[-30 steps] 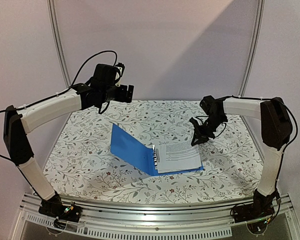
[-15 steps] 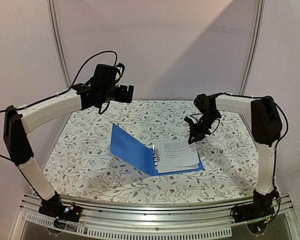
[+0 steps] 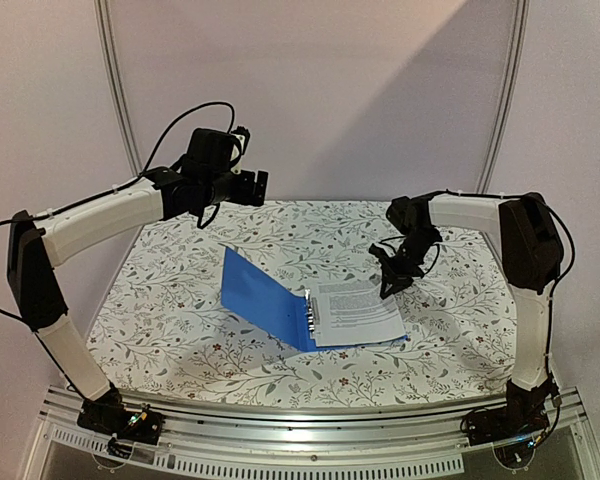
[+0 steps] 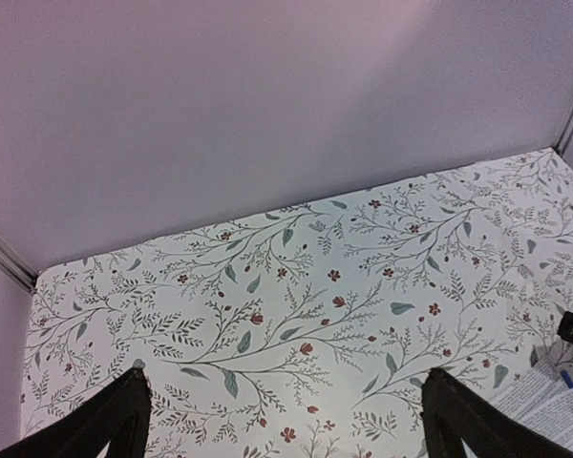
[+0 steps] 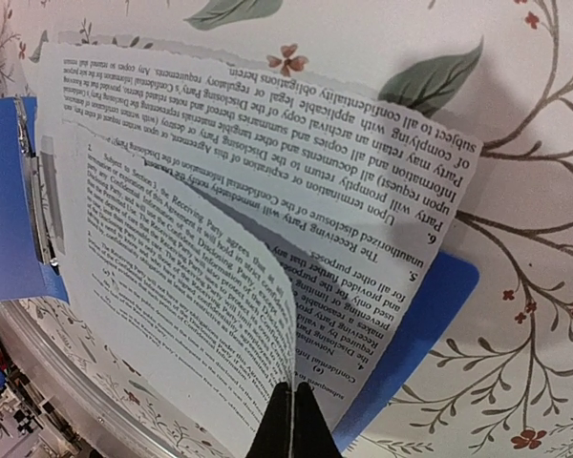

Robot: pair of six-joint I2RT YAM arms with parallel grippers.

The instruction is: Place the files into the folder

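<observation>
Blue plastic makes up the folder [image 3: 265,295], which lies open at the middle of the table [image 3: 180,330]. Its spine runs near to far. Its cover [image 3: 250,285] stands tilted up on the left, and the other panel lies flat on the flowered tabletop, reaching right. A metal ring clip [image 5: 33,191] sits along the spine. Inside, on the flat panel, rest the files [image 3: 355,312]: thin white sheets whose lines of black print run left to right. A blue corner shows past their near right edge. The top sheet [image 5: 181,315] curls up off the one beneath. The right gripper [image 5: 293,420] is at the far right corner of the sheets, fingers pressed together on that curled sheet's edge. The left gripper [image 3: 258,186] hangs high over the far left of the table, fingers [image 4: 105,425] spread wide, holding nothing.
</observation>
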